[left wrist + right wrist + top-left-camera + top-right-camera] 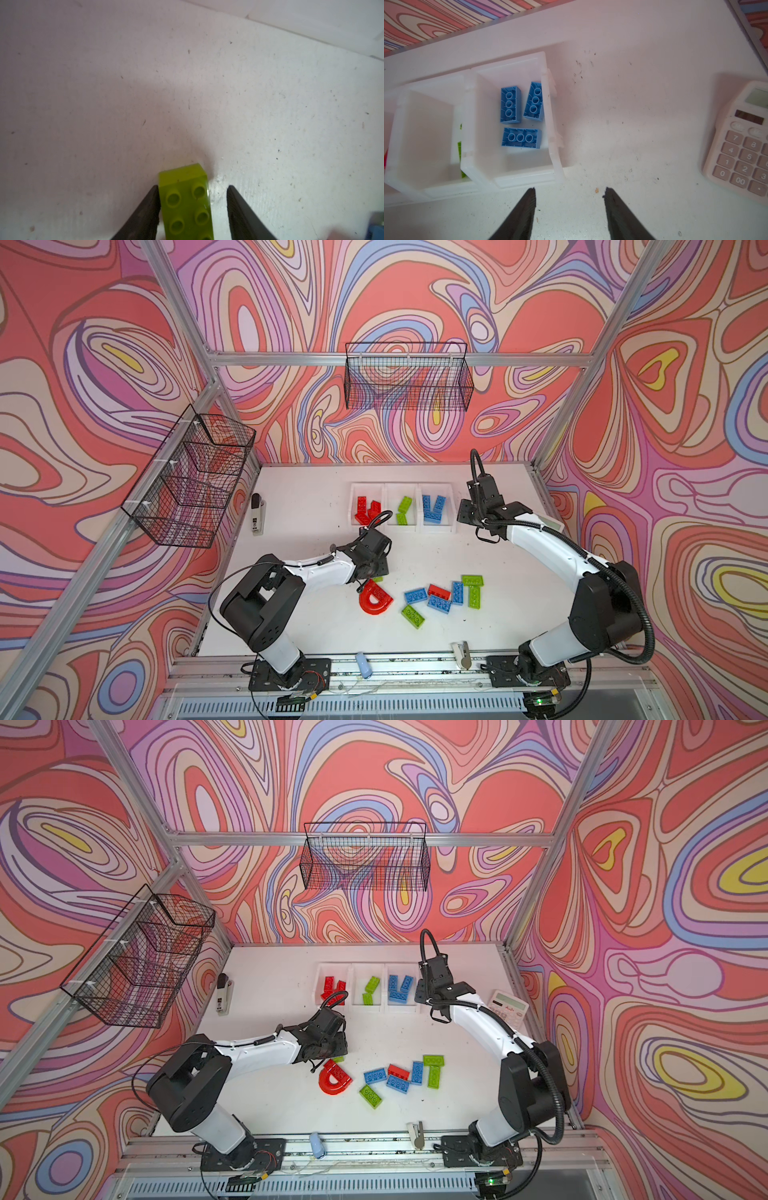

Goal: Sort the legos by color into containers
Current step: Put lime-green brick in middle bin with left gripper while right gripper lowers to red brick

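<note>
– Half sorted, at a guess. Counted in a top view: red, green and blue bricks already lying in the three white bins (401, 488) at the back of the table (299, 497), each colour to its own. Roughly nine more loose near the front, among them a red arch (375, 598). Step in hand?

– Picking up a green brick (186, 205). Found flat on the table, studs up, just beside the arch, mostly hidden under the left arm in both top views. Down around it, the left gripper (191, 187): one finger (145, 212) against the brick's side, the other (243, 207) a clear gap off. Not clamped yet, so recorded as released.

– And the right gripper (569, 190)?

– Spread, with nothing between the jaws. Hanging over bare table just beside the blue bin (550, 124), with three blue bricks (510, 105) inside, undersides up. Noted a calculator (741, 145) well off to one side; no concern.

– Next move?

– Judged as follows: close fully on the long sides, lift straight, carry to the middle bin (365, 970), release above the green ones (371, 984). Watch for a twist on closing, given the off-centre hold, and for a nudge to the arch on lift-off.
</note>
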Available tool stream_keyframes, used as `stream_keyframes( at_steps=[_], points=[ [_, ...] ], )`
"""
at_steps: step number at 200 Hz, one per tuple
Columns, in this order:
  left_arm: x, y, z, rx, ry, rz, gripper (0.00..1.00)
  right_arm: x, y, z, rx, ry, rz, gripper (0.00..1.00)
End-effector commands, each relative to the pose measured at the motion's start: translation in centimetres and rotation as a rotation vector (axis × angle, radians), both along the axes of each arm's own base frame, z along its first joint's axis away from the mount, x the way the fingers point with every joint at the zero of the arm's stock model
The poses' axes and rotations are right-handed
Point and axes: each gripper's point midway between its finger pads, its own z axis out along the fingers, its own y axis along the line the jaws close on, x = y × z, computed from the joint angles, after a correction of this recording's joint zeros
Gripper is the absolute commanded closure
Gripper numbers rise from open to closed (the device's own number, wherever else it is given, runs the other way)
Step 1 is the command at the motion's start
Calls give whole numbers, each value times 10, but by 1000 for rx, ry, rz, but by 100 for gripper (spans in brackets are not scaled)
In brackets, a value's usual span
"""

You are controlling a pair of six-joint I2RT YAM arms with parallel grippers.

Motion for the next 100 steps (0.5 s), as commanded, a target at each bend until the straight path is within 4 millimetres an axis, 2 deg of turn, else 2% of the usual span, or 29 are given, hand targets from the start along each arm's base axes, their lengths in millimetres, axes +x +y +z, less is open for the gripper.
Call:
stream_keyframes(
  at_steps=[1, 45, 100],
  points=[
    [1, -8, -2, -22, 10, -15, 55, -7, -10, 9, 1, -19, -36, 44],
    [5, -5, 7, 6, -21, -37, 68, -13, -16, 12, -5, -29, -51, 45],
    [28, -15, 39, 50, -105, -102, 76, -20, -22, 10, -12, -25, -63, 45]
  ],
)
